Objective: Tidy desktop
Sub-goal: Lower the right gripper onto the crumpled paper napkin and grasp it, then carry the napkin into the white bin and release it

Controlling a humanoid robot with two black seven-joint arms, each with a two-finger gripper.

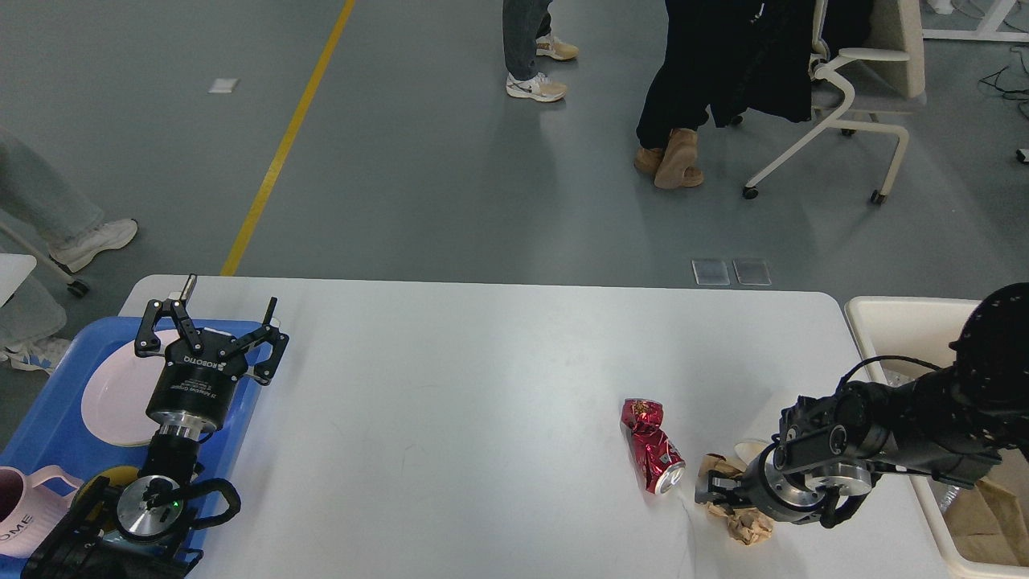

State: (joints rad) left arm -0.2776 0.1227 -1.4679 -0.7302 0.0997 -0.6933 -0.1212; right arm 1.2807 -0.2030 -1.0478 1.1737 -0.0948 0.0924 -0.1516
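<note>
Looking down from the head, the white table fills the lower middle of the view, wide and mostly bare. On its right part lies a crushed red can, tipped on its side with its silver end toward the near edge. Just beside it to the right sits a wad of crumpled brown paper.

The right claw reaches in low from the right and is down at that paper wad, its dark fingers touching it; whether they are clenched on it or loose I cannot tell, since the wrist hides most of them. Past the table's right edge stands a cream bin.

The left claw hangs above a blue tray at the table's left end, fingers spread wide, grasping nothing. A white plate lies in the tray, and a pink mug stands at its near corner.
</note>
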